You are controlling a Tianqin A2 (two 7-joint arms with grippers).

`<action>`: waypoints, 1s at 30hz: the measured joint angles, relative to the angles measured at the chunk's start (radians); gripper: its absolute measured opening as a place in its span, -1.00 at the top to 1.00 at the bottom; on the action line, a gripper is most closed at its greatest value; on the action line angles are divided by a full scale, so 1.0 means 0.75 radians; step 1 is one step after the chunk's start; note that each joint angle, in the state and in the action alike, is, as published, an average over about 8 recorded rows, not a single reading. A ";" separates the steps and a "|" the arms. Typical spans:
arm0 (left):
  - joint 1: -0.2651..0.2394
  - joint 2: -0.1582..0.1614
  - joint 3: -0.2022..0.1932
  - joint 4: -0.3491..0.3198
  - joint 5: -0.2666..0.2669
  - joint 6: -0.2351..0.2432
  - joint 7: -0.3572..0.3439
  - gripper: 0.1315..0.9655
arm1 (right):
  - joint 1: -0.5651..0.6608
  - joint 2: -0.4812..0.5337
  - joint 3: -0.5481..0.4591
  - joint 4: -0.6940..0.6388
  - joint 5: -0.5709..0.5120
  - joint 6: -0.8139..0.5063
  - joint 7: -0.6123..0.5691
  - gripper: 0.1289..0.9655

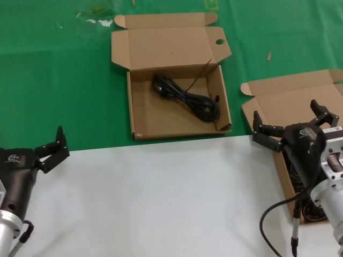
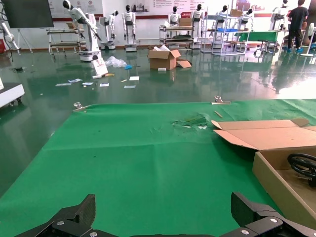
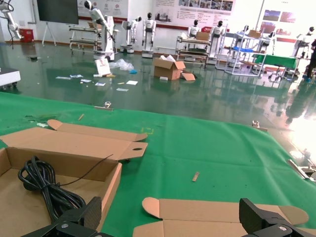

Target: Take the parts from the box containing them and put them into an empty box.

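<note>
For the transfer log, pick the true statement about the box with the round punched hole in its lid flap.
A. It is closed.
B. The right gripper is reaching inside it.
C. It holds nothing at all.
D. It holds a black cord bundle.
D: the head view shows a black cord bundle lying inside the open box with the punched hole, while the right gripper hovers over the other box.

No text can be read with certainty. The two black robot grippers, the left gripper and the right gripper, each carry a small white logo too fine to read. The wall posters behind the hall's white robots show print that stays illegible.
</note>
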 joint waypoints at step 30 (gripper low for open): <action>0.000 0.000 0.000 0.000 0.000 0.000 0.000 -1.00 | 0.000 0.000 0.000 0.000 0.000 0.000 0.000 -1.00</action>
